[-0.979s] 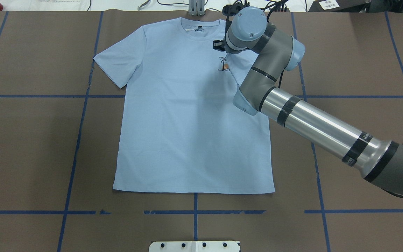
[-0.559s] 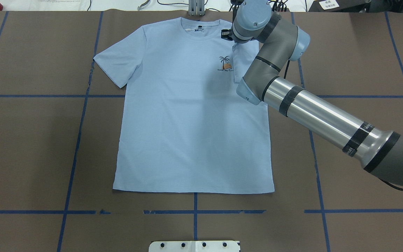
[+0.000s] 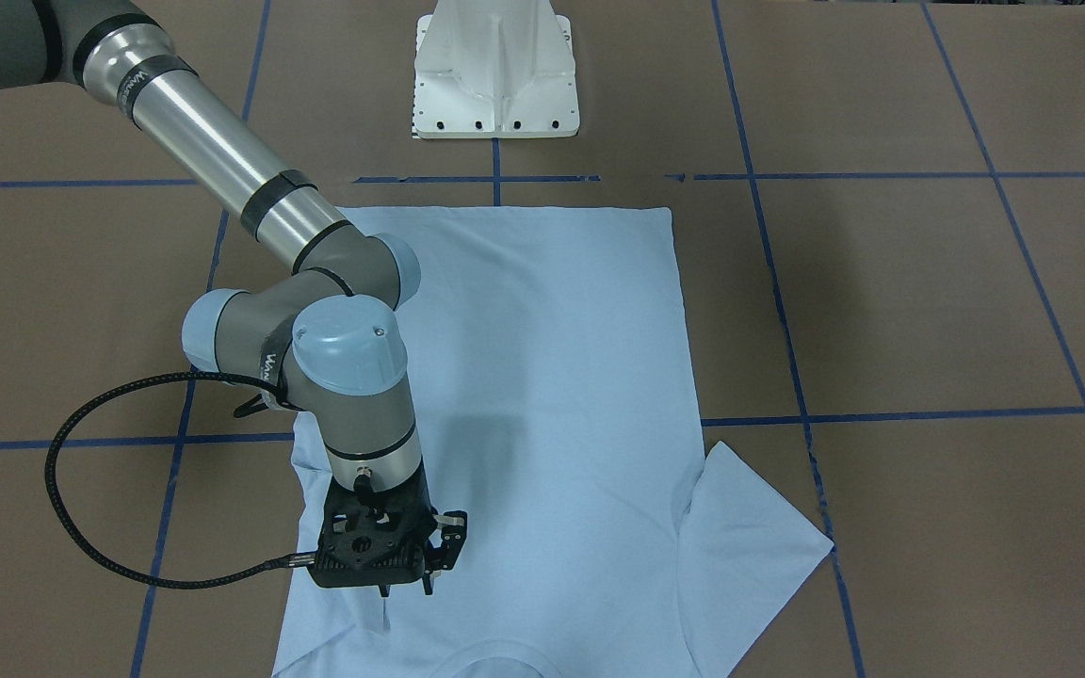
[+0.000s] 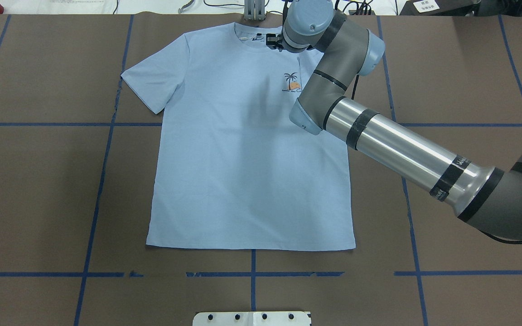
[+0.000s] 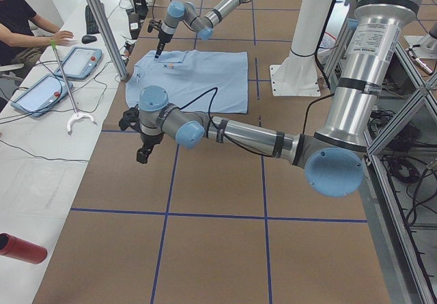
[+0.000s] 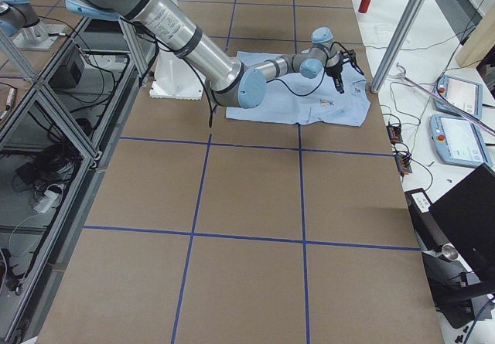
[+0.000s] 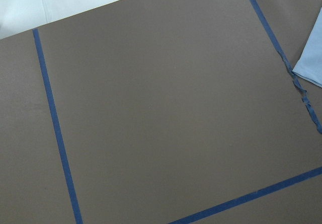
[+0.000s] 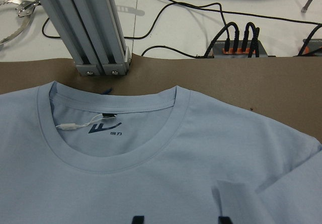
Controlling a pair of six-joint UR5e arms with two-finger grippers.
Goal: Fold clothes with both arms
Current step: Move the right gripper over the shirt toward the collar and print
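Over the T-shirt neckline, hovering with right gripper fingers spread, empty; left gripper fingers, honestly no telling.

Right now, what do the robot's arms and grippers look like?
The right arm and left arm match: shiny silver tubes, grey joints, light-blue round caps, black bands. The right gripper and left gripper are black; a black cable loops to the right one.

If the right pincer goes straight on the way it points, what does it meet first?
The shirt: the right pincer points down at its cloth just below the collar. How far above it hangs is unclear.
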